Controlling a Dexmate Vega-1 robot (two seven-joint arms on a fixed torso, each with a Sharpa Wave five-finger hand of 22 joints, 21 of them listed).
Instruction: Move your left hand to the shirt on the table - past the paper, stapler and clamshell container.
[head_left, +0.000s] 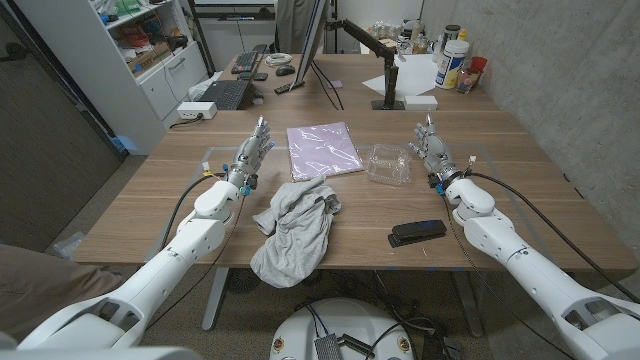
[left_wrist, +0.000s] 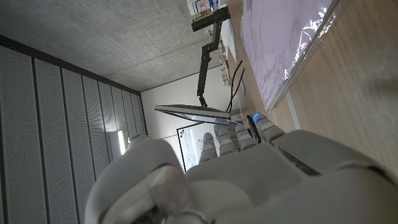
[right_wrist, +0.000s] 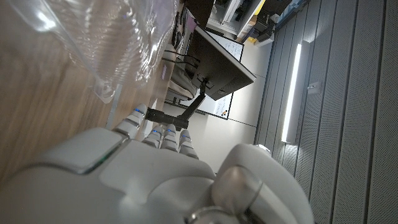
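your left hand is held above the counter beside the paper, fingers apart, holding nothing. the shirt lies crumpled near the front edge, between the stapler and your left arm. your right hand waits open beside the clamshell container.

Counting across the wooden surface now: one grey shirt, crumpled low in the middle of the frame. One sheet of pale purple paper above it, and it shows in the left wrist view too. One clear clamshell container just right of the paper. One black stapler at the lower right. Two robot hands: the left hand at centre left, the right hand at centre right. Up in the top part of the frame, one monitor, one monitor arm, two keyboards and. At the upper right, a cluster of bottles and jars, too bunched to count.
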